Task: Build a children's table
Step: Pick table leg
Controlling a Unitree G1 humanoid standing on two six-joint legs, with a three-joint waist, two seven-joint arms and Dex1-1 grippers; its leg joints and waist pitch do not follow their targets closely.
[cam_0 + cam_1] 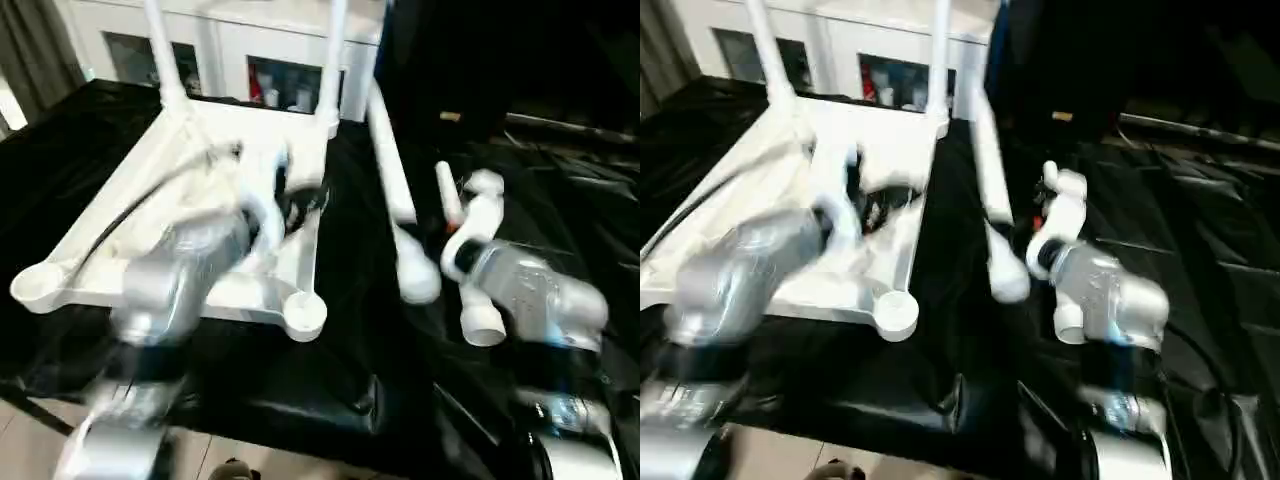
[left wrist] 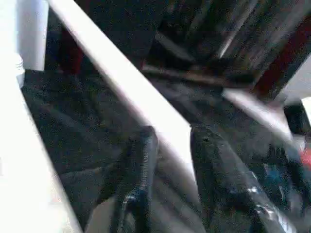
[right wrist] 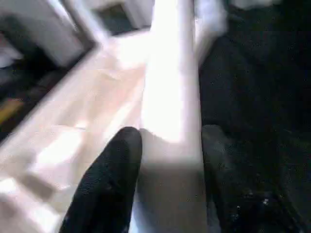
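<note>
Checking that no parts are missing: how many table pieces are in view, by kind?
Tabletop: 1
Legs standing in sockets: 2
Loose legs: 2
Total: 5

You see a white tabletop (image 1: 215, 175) lying at the left of the head view, its underside the same plain white. 2 white legs (image 1: 160, 50) rise from its upper corners, and 1 more white leg (image 1: 395, 190) is at the centre. The tabletop rests on a glossy black cloth (image 1: 350, 330) with pale sheen along its folds. Your forearms (image 1: 185, 270) are silver, each with white housings near the wrist. In the right wrist view, 2 black fingers (image 3: 109, 179) flank a white leg. At the upper edge stands a white cabinet (image 1: 230, 45) with dark glass doors and red spots inside.
</note>
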